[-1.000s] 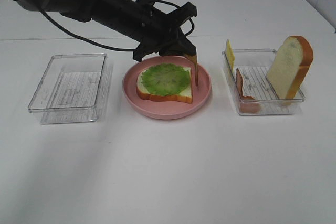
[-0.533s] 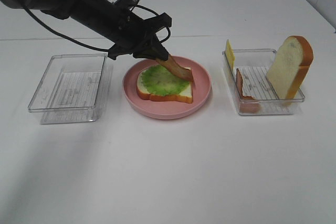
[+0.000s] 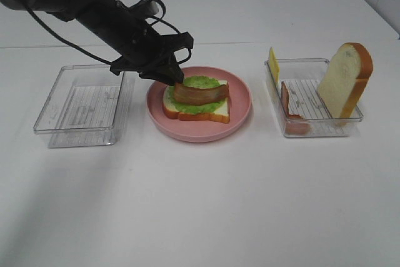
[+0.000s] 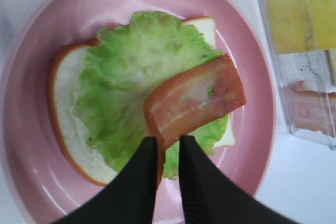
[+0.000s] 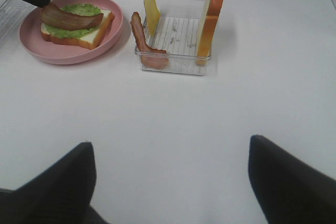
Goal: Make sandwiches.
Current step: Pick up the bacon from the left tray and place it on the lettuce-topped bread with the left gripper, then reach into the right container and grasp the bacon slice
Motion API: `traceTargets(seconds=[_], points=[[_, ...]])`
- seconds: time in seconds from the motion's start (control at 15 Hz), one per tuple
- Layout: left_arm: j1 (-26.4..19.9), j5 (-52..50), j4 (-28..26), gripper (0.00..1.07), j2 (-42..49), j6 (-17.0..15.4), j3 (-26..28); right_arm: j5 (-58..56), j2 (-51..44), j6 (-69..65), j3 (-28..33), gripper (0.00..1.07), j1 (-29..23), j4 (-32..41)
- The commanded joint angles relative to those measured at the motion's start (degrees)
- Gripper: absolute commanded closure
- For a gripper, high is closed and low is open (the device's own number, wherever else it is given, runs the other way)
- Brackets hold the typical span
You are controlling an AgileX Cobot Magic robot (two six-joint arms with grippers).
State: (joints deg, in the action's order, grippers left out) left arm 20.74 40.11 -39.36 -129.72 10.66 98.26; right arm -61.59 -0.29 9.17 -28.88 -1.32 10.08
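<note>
White desk (image 3: 200, 204) fills the shot, and everything sits on it. The black left arm (image 3: 94, 7) comes in from the far left corner and slants down toward the middle.

Two clear trays flank the centre. The left tray (image 3: 81, 107) is just beside the plate. The right tray (image 3: 306, 98) holds the spare pieces. Between them is the round pink plate (image 3: 240, 101).

In the right tray, the upright bread slice (image 3: 344, 79) leans at the end farthest from the plate, crust edge outward. The spare bacon strip (image 3: 289, 105) stands on edge along the wall nearest the plate. The cheese slice (image 3: 273, 64) is propped upright at that same wall's back corner.

Now the plate, and here's the sandwich. The bottom bread slice (image 3: 215, 114) lies flat, with the lettuce (image 3: 200, 82) spread over it. The bacon strip (image 3: 201, 94) lies across the lettuce, slightly arched.

The left end effector (image 4: 167, 142) is clamped on that strip's end, at the plate's left side, fingers nearly together with bacon between them.

The right end effector (image 5: 170, 142) shows only in its wrist view. Its fingers are spread wide over bare desk and it grips nothing.
</note>
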Motion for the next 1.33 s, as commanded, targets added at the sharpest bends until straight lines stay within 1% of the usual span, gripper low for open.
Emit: traceTargets(seconds=[0.07, 0.13, 0.2, 0.27, 0.33, 0.47, 0.53, 0.67, 0.8, 0.87, 0.93, 1.0, 1.07, 1.13, 1.27, 1.33], points=[[-0.06, -2.12, 3.38, 0.64, 0.0, -4.58, 0.23, 0.57, -0.92, 0.52, -0.06, 0.31, 0.23, 0.17], [-0.06, -2.18, 3.9, 0.48, 0.0, -5.79, 0.23, 0.57, -0.92, 0.52, -0.06, 0.31, 0.23, 0.17], [-0.06, -1.83, 4.47, 0.35, 0.06, -6.02, 0.23, 0.57, -0.92, 0.52, -0.06, 0.31, 0.23, 0.17], [-0.06, -0.86, 5.5, 0.24, 0.63, -6.02, 0.23, 0.57, -0.92, 0.52, -0.06, 0.31, 0.23, 0.17], [-0.06, 1.09, 7.1, 0.21, 2.35, -6.02, 0.23, 0.57, -0.92, 0.52, -0.06, 0.31, 0.23, 0.17], [-0.06, 3.27, 11.86, 0.21, 6.07, -6.59, 0.23, 0.57, -0.92, 0.52, -0.06, 0.31, 0.23, 0.17], [-0.06, 4.87, 15.24, 0.21, 8.48, -8.88, 0.23, 0.57, -0.92, 0.52, -0.06, 0.31, 0.23, 0.17], [-0.06, 10.08, 22.06, 0.21, 13.24, -15.47, 0.23, 0.57, -0.92, 0.52, -0.06, 0.31, 0.23, 0.17], [-0.06, 17.59, 30.83, 0.21, 18.11, -21.31, 0.23, 0.57, -0.92, 0.52, -0.06, 0.31, 0.23, 0.17], [-0.06, 19.31, 32.31, 0.21, 19.25, -22.23, 0.23, 0.57, -0.92, 0.52, -0.06, 0.31, 0.23, 0.17], [-0.06, 24.92, 35.7, 0.22, 22.29, -22.92, 0.23, 0.57, -0.92, 0.52, -0.06, 0.31, 0.23, 0.17], [-0.06, 26.64, 36.73, 0.22, 23.15, -22.92, 0.23, 0.57, -0.92, 0.52, -0.06, 0.31, 0.23, 0.17], [-0.06, 32.43, 39.36, 0.22, 26.07, -22.75, 0.23, 0.57, -0.92, 0.52, -0.06, 0.31, 0.23, 0.17], [-0.06, 33.63, 40.45, 0.22, 28.48, -22.57, -0.29, 0.57, -0.92, 0.52, -0.06, 0.31, 0.23, 0.17], [0.11, 33.58, 40.28, 0.22, 34.66, -22.29, -3.72, 0.57, -0.92, 0.52, -0.06, 0.31, 0.23, 0.17], [0.11, 33.58, 40.16, 0.22, 36.1, -22.29, -4.76, 0.57, -0.92, 0.52, -0.06, 0.31, 0.23, 0.17]])
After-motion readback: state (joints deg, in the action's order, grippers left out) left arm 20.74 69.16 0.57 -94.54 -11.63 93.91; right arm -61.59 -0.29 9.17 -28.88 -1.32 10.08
